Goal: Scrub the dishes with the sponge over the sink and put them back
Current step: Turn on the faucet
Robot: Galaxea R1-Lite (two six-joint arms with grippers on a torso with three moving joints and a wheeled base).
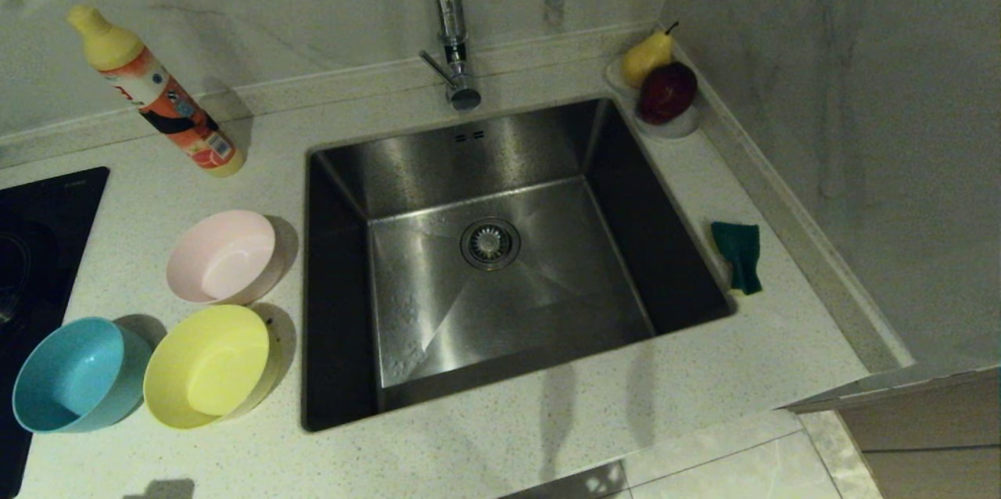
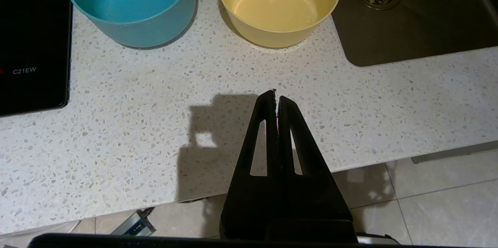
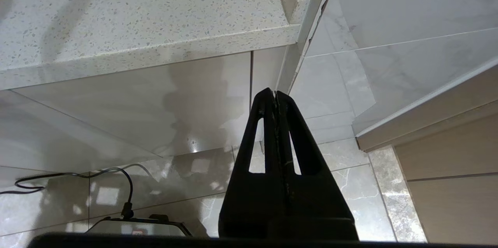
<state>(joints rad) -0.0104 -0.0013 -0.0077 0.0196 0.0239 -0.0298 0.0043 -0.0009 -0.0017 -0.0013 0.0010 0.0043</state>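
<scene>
Speckled white countertop (image 1: 547,421) surrounds the sink (image 1: 500,249), seen from the head camera with neither arm in frame. Left of the sink stand the pink bowl (image 1: 223,256), yellow bowl (image 1: 207,366) and blue bowl (image 1: 74,374); the sponge (image 1: 739,255) lies on the counter right of the sink, green side up. A detergent bottle (image 1: 156,96) and a fruit dish (image 1: 665,120) sit toward the back wall. Left wrist view adds the left gripper (image 2: 276,96), fingers pressed together and empty, above the counter's front edge, near the yellow and blue bowls. Right wrist view adds the right gripper (image 3: 275,94), fingers together and empty, below the counter edge over floor tiles (image 3: 350,186).
</scene>
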